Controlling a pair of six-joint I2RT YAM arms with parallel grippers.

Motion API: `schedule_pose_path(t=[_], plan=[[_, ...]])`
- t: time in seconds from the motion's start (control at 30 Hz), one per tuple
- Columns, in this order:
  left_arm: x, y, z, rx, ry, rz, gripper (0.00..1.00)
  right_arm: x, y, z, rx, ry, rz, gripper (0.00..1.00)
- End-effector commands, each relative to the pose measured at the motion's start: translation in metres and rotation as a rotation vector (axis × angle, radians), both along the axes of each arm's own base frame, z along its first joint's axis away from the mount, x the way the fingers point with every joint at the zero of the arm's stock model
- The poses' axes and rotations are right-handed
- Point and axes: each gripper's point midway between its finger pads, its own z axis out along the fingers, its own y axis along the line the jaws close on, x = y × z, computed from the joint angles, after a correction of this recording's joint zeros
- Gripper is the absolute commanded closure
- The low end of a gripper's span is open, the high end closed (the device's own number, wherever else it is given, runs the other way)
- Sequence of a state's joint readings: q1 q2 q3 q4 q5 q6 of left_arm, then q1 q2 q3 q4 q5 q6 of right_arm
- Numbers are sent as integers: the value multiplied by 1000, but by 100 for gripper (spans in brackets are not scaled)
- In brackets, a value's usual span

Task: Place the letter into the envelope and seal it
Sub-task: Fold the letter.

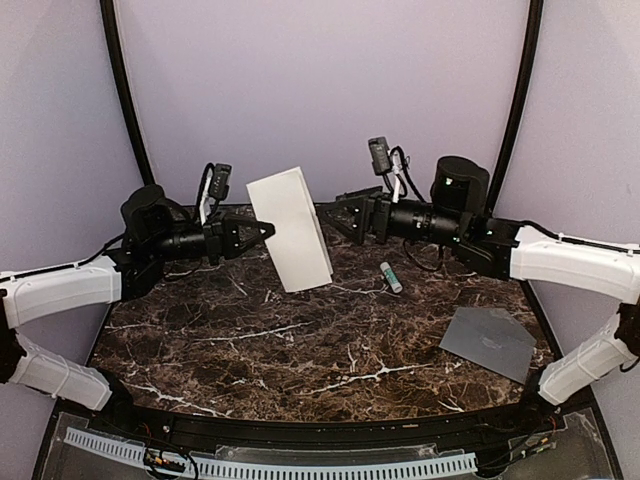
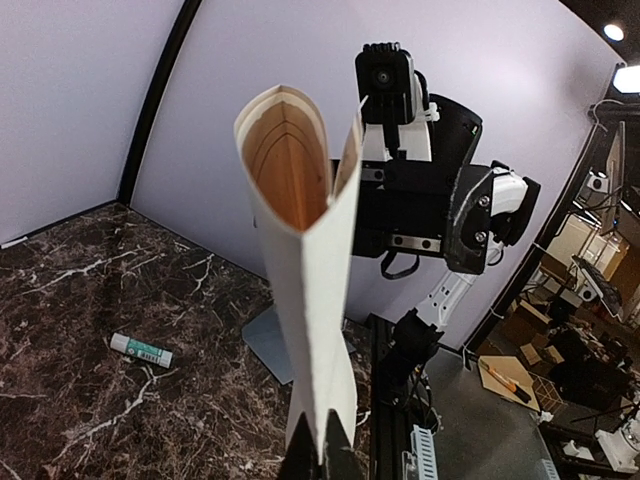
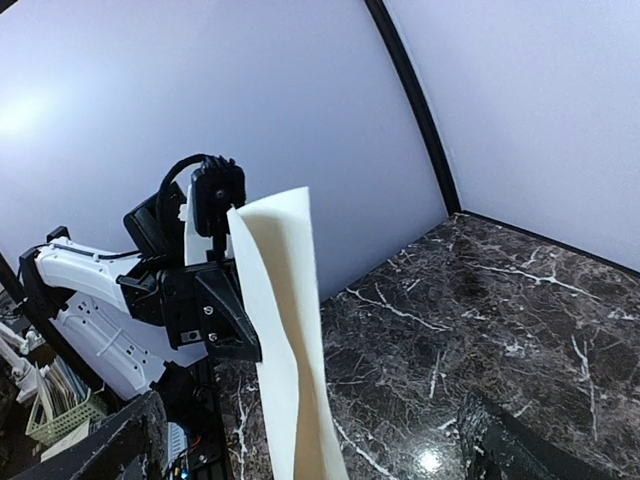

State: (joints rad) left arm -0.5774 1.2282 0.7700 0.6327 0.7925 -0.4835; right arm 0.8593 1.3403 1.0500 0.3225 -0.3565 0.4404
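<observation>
The letter [image 1: 290,228] is folded over into a narrow cream loop and hangs in the air above the back of the table. My left gripper [image 1: 262,232] is shut on its left edge. In the left wrist view the letter [image 2: 300,250] rises from the pinched fingertips [image 2: 345,462], its printed inside showing at the top. My right gripper [image 1: 335,215] stands open at the letter's right edge. In the right wrist view the letter [image 3: 285,350] stands just beyond its wide-apart fingers [image 3: 110,445], which do not grip it. The grey envelope [image 1: 490,342] lies flat at the table's right front.
A glue stick [image 1: 390,277] lies on the dark marble table [image 1: 300,370] right of centre, also seen as the glue stick [image 2: 140,348] in the left wrist view. The envelope [image 2: 265,345] shows behind the letter there. Purple walls close the back and sides.
</observation>
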Motion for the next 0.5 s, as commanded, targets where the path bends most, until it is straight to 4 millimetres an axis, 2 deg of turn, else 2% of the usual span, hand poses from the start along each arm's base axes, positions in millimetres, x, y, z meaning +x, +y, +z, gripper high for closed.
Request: schedule_pose_path(t=[0.0,0.17,0.3,0.47], plan=[[-20,-9,1,35,-26,-126,100,-23,32,-15,-71,2,177,2],[-34,-17,-1,39,-6,-232,100,-26,44,-17,-60,10,243,11],[-39,-21,-2,39,6,-273,100,-32,50,-11,-40,7,296,17],[-41,-24,-5,59,19,-293,100,-35,52,-1,-14,-6,323,35]])
